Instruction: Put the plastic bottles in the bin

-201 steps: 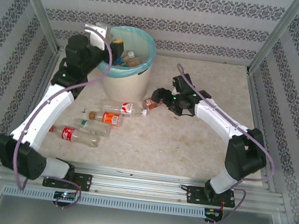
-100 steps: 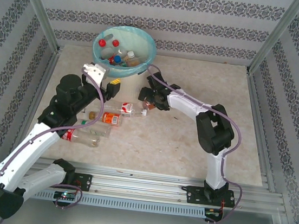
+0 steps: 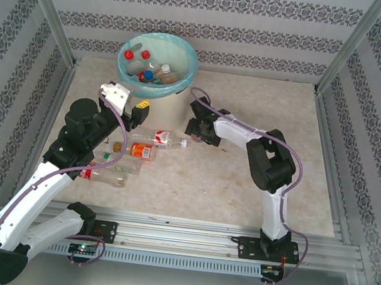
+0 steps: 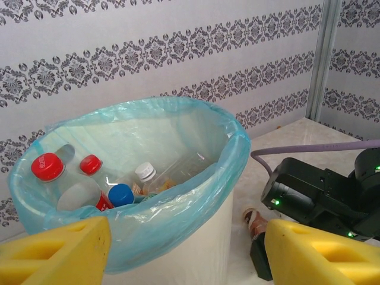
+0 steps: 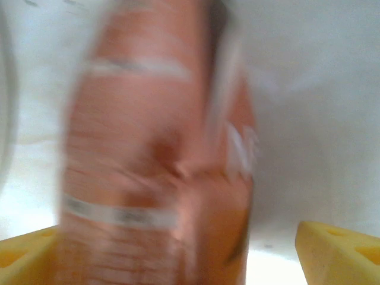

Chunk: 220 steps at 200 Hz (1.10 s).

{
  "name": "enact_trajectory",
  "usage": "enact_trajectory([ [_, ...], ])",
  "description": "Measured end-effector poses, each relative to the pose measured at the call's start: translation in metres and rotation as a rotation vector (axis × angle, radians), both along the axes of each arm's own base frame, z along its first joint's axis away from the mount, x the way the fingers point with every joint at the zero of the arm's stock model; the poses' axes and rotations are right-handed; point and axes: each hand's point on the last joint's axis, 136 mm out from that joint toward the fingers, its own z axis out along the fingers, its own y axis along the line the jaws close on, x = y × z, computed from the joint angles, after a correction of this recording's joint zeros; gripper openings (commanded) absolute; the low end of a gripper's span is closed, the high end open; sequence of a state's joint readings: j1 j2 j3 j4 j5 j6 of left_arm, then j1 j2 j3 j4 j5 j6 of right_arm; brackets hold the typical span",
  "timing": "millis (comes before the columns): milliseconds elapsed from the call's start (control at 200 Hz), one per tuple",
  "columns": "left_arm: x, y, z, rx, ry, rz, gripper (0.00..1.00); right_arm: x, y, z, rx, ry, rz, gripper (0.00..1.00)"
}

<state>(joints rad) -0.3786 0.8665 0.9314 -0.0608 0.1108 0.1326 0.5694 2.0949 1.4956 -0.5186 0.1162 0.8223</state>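
Left pincer swings back off the bin, spread and empty, ready for another. Right pincer slides in at centre frame, jaws apart astride a pink-orange bottle on the desk, lining up the clamp; contact unclear through blur.

site: i judge this a robot test cell dressed as a room | evidence: bare aluminium frame posts; patterned wallpaper panels as walls; marbled table top; robot arms bolted to slotted metal rail
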Motion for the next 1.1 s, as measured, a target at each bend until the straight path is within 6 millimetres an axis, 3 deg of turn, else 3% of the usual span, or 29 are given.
enact_trajectory([
  [415,0.008,-0.003,-0.01,0.011,0.031,0.0,0.69,-0.01,-0.022,0.003,-0.022,0.064,0.064,0.82],
  [769,0.018,-0.007,-0.024,0.022,0.072,0.004,0.69,0.003,-0.027,0.008,-0.085,0.086,0.178,0.79],
  [934,0.023,-0.006,-0.024,0.028,0.08,0.016,0.7,-0.002,-0.029,0.003,-0.1,0.096,0.208,0.64],
  [1099,0.027,-0.008,-0.012,0.014,0.065,0.017,0.69,-0.011,-0.037,0.002,-0.095,0.077,0.223,0.55],
])
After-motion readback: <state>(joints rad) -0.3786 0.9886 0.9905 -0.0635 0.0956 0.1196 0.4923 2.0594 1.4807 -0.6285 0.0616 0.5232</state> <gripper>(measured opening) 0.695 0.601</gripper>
